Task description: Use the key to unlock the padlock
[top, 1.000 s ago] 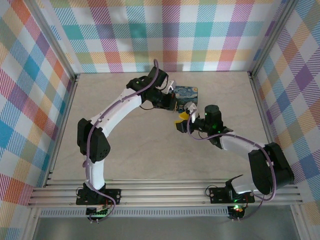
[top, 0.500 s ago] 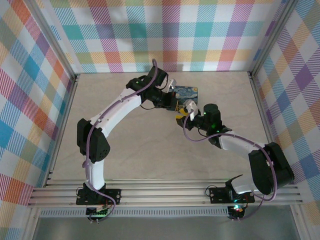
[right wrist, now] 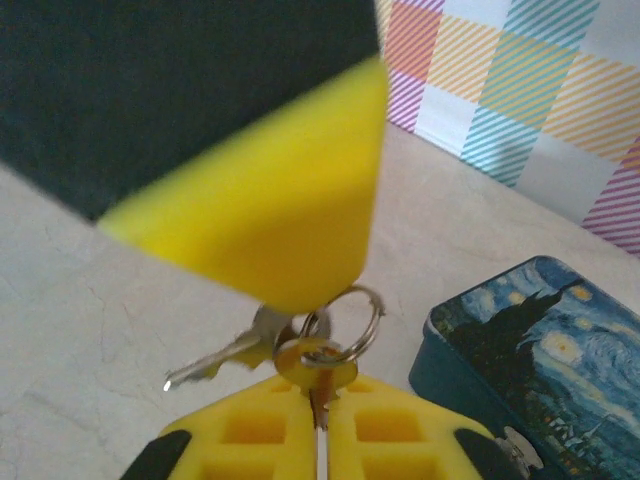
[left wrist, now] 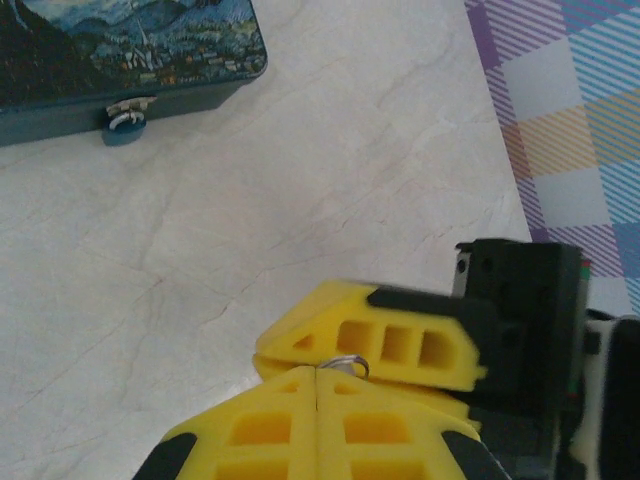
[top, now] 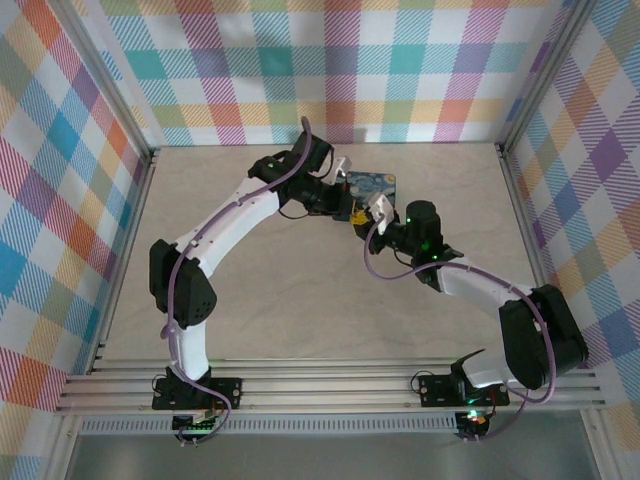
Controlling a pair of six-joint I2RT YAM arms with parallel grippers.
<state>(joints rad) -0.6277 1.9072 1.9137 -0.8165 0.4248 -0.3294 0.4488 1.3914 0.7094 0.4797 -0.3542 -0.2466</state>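
While L hand pinches keyring, R hand grips key, padlock on tin

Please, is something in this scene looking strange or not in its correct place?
Nothing looks spilled or broken. One oddity: both grippers pinch the same set of keys at once, the left gripper on the key ring, the right gripper on the brass key. A silver key dangles loose, pointing sideways.
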